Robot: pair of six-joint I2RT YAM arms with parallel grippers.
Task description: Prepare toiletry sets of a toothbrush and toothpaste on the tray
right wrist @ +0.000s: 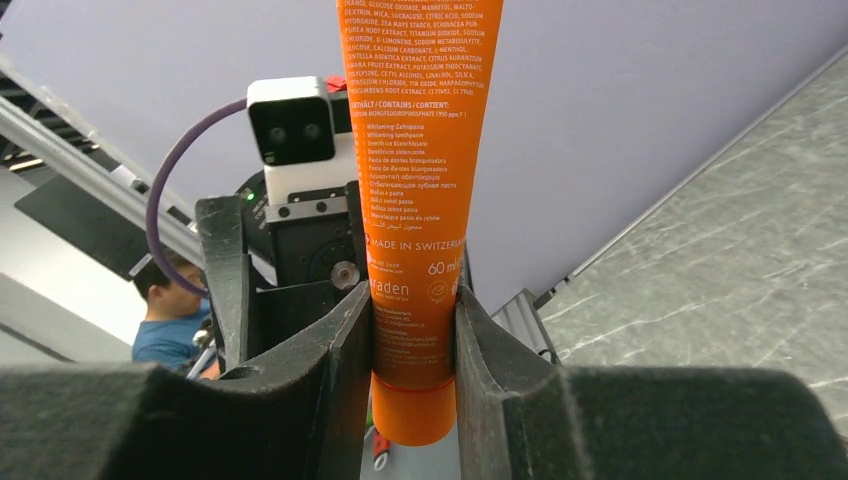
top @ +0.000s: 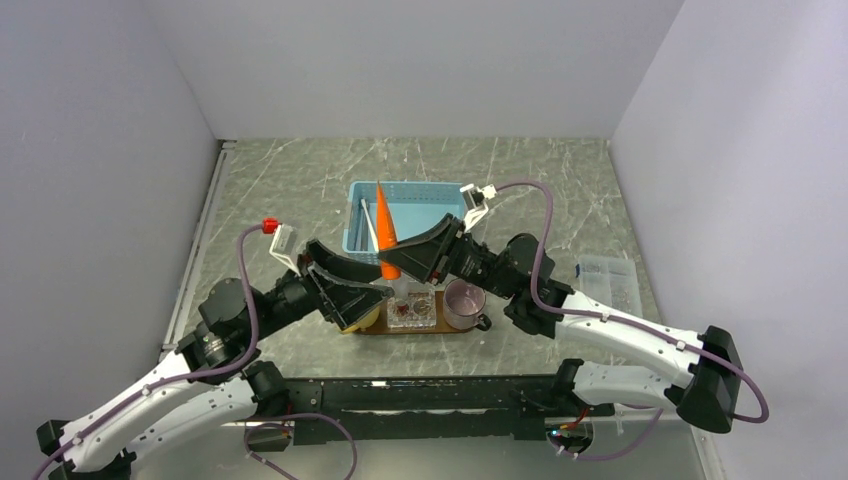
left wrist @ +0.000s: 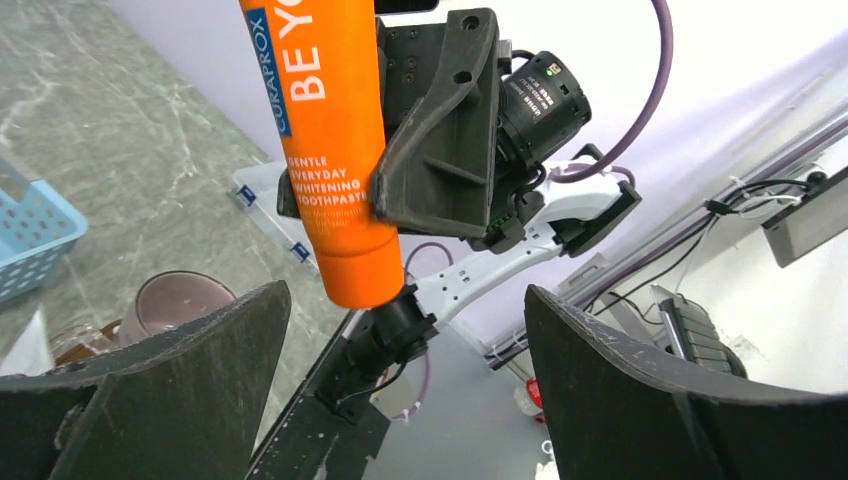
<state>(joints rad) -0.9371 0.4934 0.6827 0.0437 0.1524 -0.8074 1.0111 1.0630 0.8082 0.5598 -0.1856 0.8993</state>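
The orange toothpaste (top: 385,232) stands upright in the air with its cap down. My right gripper (top: 392,265) is shut on it just above the cap. In the right wrist view both fingers press the toothpaste (right wrist: 420,200) between them, at my right gripper (right wrist: 413,330). My left gripper (top: 375,285) is open just left of and below the tube. The left wrist view shows the toothpaste (left wrist: 325,150) hanging above the wide gap of my left gripper (left wrist: 400,300), touching neither finger. A white toothbrush (top: 368,222) lies in the blue basket (top: 425,200). The brown tray (top: 450,329) lies under the grippers, mostly hidden.
On the tray stand a clear glass holder (top: 412,308) and a purple mug (top: 465,303), the mug (left wrist: 180,300) also showing in the left wrist view. A clear plastic box (top: 610,280) sits at the right of the table. Grey walls close in three sides.
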